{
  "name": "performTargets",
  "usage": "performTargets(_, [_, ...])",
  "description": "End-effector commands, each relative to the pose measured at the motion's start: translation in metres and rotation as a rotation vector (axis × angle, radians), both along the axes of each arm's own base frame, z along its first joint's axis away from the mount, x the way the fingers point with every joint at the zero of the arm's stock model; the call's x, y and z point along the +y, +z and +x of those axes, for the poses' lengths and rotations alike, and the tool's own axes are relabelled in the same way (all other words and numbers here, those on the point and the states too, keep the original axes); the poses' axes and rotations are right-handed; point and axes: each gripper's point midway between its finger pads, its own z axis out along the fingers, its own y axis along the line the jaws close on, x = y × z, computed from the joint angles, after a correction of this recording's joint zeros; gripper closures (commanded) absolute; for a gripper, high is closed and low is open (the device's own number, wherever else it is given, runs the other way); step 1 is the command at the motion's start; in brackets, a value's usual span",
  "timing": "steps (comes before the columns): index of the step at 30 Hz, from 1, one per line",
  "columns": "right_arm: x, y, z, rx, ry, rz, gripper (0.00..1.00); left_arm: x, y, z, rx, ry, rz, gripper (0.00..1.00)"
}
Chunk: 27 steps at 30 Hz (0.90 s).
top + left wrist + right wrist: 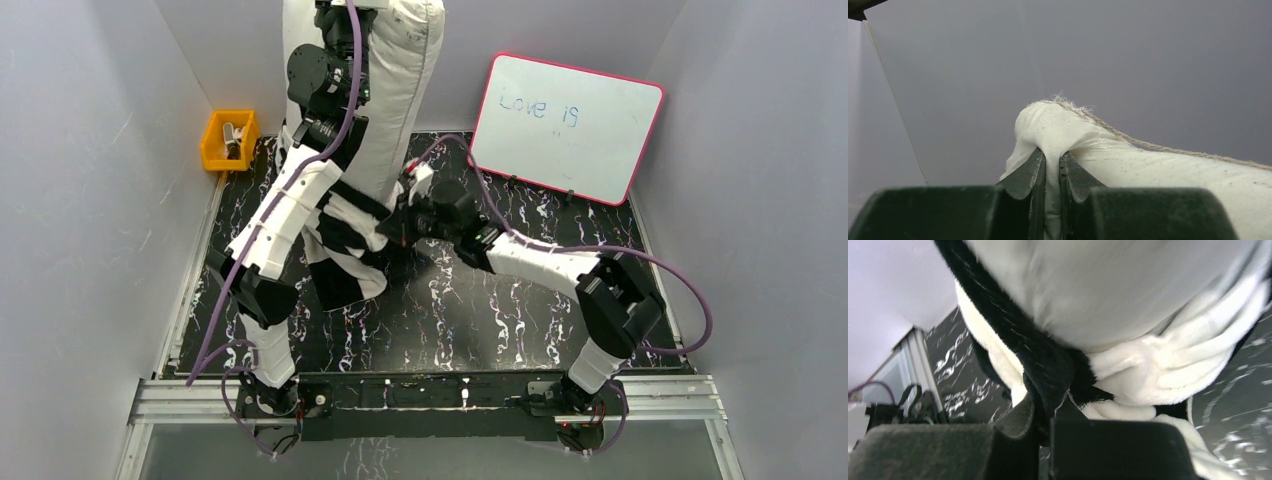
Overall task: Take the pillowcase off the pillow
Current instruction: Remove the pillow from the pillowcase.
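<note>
Left pincer [1050,159] tight on pillow [1158,172] corner; right pincer [1045,410] tight on pillowcase [1045,367] fold.

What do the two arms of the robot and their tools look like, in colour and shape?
Both are built alike: the left arm and the right arm have white shells between bulky black joints, and a purple cable runs along each. The left tool has two dark green tapering fingers on a blocky body; the right tool looks darker, nearly black.

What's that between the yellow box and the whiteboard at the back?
A plump white pillow, hanging upright from the left gripper, which pinches its top corner; the top view shows it.
</note>
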Motion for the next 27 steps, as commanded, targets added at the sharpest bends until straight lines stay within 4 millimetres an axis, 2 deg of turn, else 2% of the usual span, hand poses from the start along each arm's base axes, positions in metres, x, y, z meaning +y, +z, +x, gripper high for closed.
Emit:
performTargets(1, [0.006,-0.089,-0.053,0.144,0.096,-0.179,1.00,0.064,0.095,-0.082,-0.358,0.019,-0.177,1.00])
performTargets(4, [-0.018,-0.142,-0.074,0.245,0.090,-0.319,1.00,0.080,0.095,-0.077,-0.360,0.034,-0.207,1.00])
performTargets(6, [-0.038,-0.166,-0.079,0.274,0.056,-0.413,1.00,0.089,0.094,-0.074,-0.363,0.046,-0.217,1.00])
performTargets(8, [-0.057,-0.182,-0.081,0.288,0.019,-0.500,1.00,0.099,0.094,-0.070,-0.365,0.057,-0.230,1.00])
performTargets(10, [-0.070,-0.187,-0.079,0.277,-0.013,-0.556,1.00,0.108,0.093,-0.068,-0.364,0.058,-0.245,1.00])
performTargets(11, [-0.073,-0.183,-0.077,0.264,-0.030,-0.562,1.00,0.110,0.093,-0.067,-0.362,0.055,-0.250,1.00])
performTargets(13, [-0.072,-0.164,-0.066,0.208,-0.064,-0.542,1.00,0.113,0.092,-0.064,-0.356,0.046,-0.257,1.00])
performTargets(14, [-0.070,-0.150,-0.063,0.178,-0.067,-0.516,0.93,0.113,0.091,-0.063,-0.353,0.044,-0.257,1.00])
performTargets(17, [-0.058,-0.090,-0.057,0.078,-0.057,-0.385,0.46,0.108,0.084,-0.054,-0.329,0.037,-0.245,1.00])
performTargets(18, [-0.055,-0.068,-0.054,0.039,-0.064,-0.337,0.37,0.106,0.081,-0.051,-0.321,0.036,-0.241,1.00])
performTargets(21, [-0.046,-0.015,-0.058,-0.036,-0.053,-0.230,0.30,0.103,0.073,-0.042,-0.309,0.038,-0.232,1.00])
performTargets(24, [-0.023,-0.004,-0.084,-0.069,0.024,-0.226,0.27,0.096,0.065,-0.032,-0.304,0.029,-0.214,1.00])
performTargets(27, [0.007,-0.020,-0.111,-0.077,0.107,-0.252,0.26,0.088,0.055,-0.018,-0.291,0.016,-0.201,1.00])
